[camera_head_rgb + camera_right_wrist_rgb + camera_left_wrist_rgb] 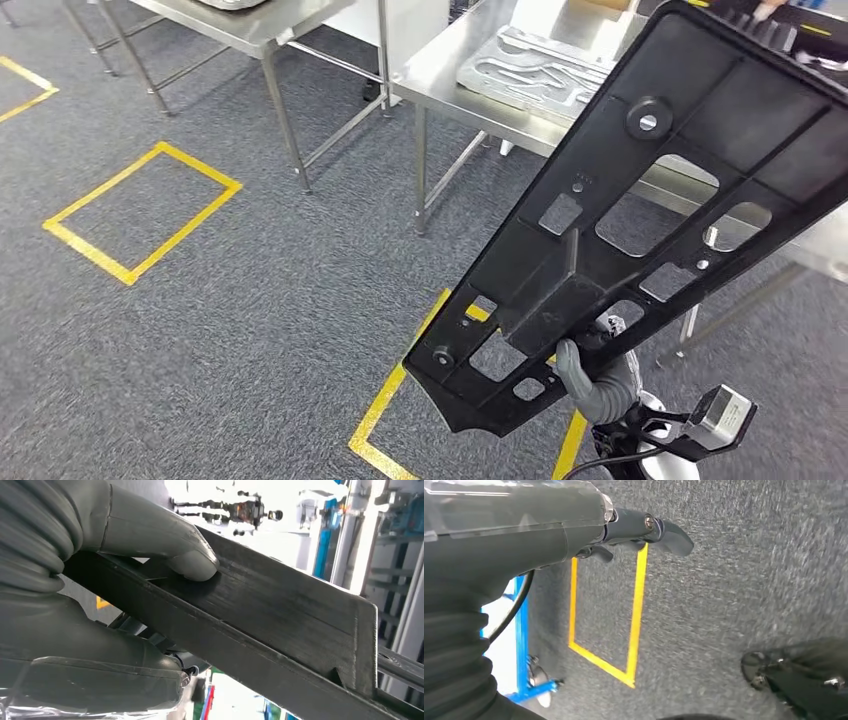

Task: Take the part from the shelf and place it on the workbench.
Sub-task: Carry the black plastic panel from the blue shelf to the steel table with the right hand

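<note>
A: Item held?
B: Black plastic part (640,220), long ribbed panel with cut-outs; spans lower centre to upper right of the head view, tilted, raised over the floor.

A: Held by?
B: Right hand (592,372), lower right of the head view. Fingers closed on the panel's lower end; thumb (185,555) pressed flat on the part's face in the right wrist view.

A: Left hand?
B: Left hand (644,530), upper centre of the left wrist view, over grey carpet (744,580) and a yellow tape square (636,610). Fingers curled in, nothing in them.

A: Destination?
B: Steel counter (450,60), top centre to right of the head view, partly behind the part. Already carrying a grey metal plate (535,65) with routed channels.

A: Step in hand?
B: Judged: carrying phase. Part off the shelf, not yet on the counter.

A: Next move?
B: Likely: bring the part over a bare stretch of the counter, level it, lower until flat, then release. Care needed for the long overhang beyond the grip, and for the metal plate.
</note>
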{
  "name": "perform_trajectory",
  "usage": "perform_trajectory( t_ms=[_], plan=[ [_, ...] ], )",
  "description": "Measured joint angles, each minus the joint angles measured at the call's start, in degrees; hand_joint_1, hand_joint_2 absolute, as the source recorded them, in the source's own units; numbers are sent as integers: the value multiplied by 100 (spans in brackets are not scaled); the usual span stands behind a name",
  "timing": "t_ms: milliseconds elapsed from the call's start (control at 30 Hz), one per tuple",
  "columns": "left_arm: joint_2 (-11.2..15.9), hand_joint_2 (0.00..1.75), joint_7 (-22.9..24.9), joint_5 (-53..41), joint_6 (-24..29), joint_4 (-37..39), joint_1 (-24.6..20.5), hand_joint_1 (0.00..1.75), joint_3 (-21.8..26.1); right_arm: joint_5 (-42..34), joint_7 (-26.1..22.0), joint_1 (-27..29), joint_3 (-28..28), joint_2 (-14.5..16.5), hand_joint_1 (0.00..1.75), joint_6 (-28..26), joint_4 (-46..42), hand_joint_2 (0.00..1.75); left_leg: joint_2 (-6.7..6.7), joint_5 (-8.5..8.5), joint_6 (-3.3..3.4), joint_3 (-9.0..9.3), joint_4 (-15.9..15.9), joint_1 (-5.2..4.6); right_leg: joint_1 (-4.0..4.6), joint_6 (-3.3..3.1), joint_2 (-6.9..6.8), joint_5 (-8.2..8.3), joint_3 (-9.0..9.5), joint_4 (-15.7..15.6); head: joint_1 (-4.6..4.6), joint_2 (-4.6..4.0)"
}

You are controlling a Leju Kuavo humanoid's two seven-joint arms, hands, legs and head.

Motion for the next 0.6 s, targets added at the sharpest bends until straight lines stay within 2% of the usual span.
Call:
perform_trajectory(
  t_ms=[33, 67, 100, 133, 167, 233, 267, 333, 367, 433, 467, 500, 533, 567, 600],
  plan=[
    [-9, 175, 15, -1, -5, 0, 8, 0, 0, 0, 4, 22, -1, 0, 175, -1, -17, 175, 75, -7, 1, -3, 2, -2, -19, 27, -44, -106, -154, 313, 0, 0],
    [-16, 175, 23, -1, -9, 0, 14, 0, 0, 0, 12, 44, -2, -1, 175, -1, -29, 175, 150, -15, -5, -3, 6, -1, -42, 52, -70, -105, -216, 441, 0, 0],
    [-25, 175, 27, -1, -9, 0, 16, 0, 0, 0, 21, 60, -3, -2, 175, -2, -43, 175, 220, -25, -18, -2, 14, 3, -63, 73, -98, -1, -160, 340, 0, 0],
    [-32, 175, 31, -1, -10, 0, 15, 0, 0, 0, 30, 69, -4, -4, 175, -3, -60, 175, 284, -39, -35, 1, 29, 7, -80, 88, -158, 176, 11, 27, 0, 0],
    [-39, 175, 32, -1, -10, 0, 12, 0, 0, -1, 37, 71, -5, -5, 175, -3, -79, 175, 345, -59, -59, 5, 53, 7, -88, 91, -285, 353, 247, -407, 0, 0],
    [-45, 175, 33, -1, -10, 0, 8, 0, 0, -2, 43, 70, -4, -7, 175, -4, -115, 175, 438, -114, -127, 17, 104, -15, -70, 49, -486, 547, 578, -1019, 0, 0],
    [-46, 175, 34, -2, -10, 0, 2, 0, 0, -3, 44, 72, -4, -7, 175, -4, -128, 175, 482, -140, -164, 30, 118, -27, -54, 14, -521, 557, 629, -1126, 0, 0],
    [-45, 175, 40, -3, -9, 0, -11, 0, 0, -4, 48, 82, -8, -10, 175, -4, -148, 175, 582, -173, -238, 70, 112, -29, -37, -66, -392, 556, 622, -1132, 0, 0],
    [-43, 175, 38, -3, -5, 0, -17, 0, 0, -6, 48, 85, -10, -11, 175, -4, -160, 175, 563, -206, -274, 83, 134, -16, -44, -102, -330, 568, 628, -1148, 0, 0],
    [-40, 175, -5, -1, 11, 0, -15, 0, 1, -15, 50, 63, -12, -12, 175, -2, -181, 175, 337, -428, -332, -25, 440, 13, -75, -173, -210, 604, 643, -1182, 0, 0],
    [-39, 175, -54, -1, 32, 0, -13, 0, 3, -21, 53, 42, -12, -11, 175, 1, -187, 175, 172, -624, -350, -176, 785, 27, -78, -194, -152, 612, 639, -1186, 0, 0],
    [-39, 175, -115, -1, 56, 0, -10, 0, 5, -26, 56, 20, -12, -11, 175, 4, -187, 175, 66, -827, -362, -372, 1201, 30, -75, -209, -87, 616, 632, -1186, 0, 0],
    [-39, 175, -181, -2, 85, 0, -9, 0, 9, -28, 58, 5, -11, -11, 175, 5, -184, 175, 18, -967, -370, -555, 1574, 32, -66, -217, -15, 617, 629, -1184, 0, 0],
    [-39, 175, -247, -7, 111, 0, -8, 0, 11, -30, 59, -2, -11, -11, 175, 6, -180, 175, -3, -1000, -370, -673, 1792, 31, -58, -221, 62, 617, 630, -1182, 0, 0],
    [-39, 175, -303, -12, 132, 0, -9, 0, 14, -30, 59, -9, -11, -11, 175, 5, -176, 175, -13, -909, -362, -688, 1779, 30, -52, -220, 140, 617, 636, -1178, 0, 0]
  ],
)
